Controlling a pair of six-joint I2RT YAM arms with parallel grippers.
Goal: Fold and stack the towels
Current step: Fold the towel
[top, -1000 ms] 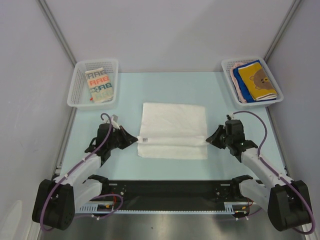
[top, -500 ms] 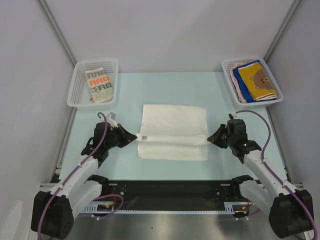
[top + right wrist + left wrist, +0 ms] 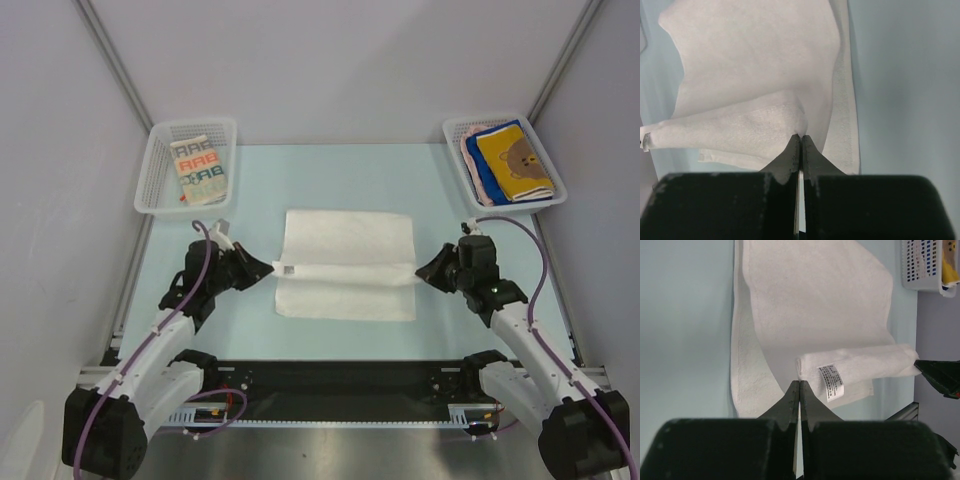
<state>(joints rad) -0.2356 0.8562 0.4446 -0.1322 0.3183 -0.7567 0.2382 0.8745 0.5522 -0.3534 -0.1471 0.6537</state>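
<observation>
White and soft, the towel [image 3: 347, 262] lies in the middle of the pale blue table [image 3: 250, 190], its near edge raised into a limp roll. It looks light and floppy, likely to sag between holds, so the corners give the best purchase. The left gripper [image 3: 268, 268], by the care label [image 3: 832, 382], and the right gripper [image 3: 422, 274] each pinch one end of that edge, jaws closed tight.
</observation>
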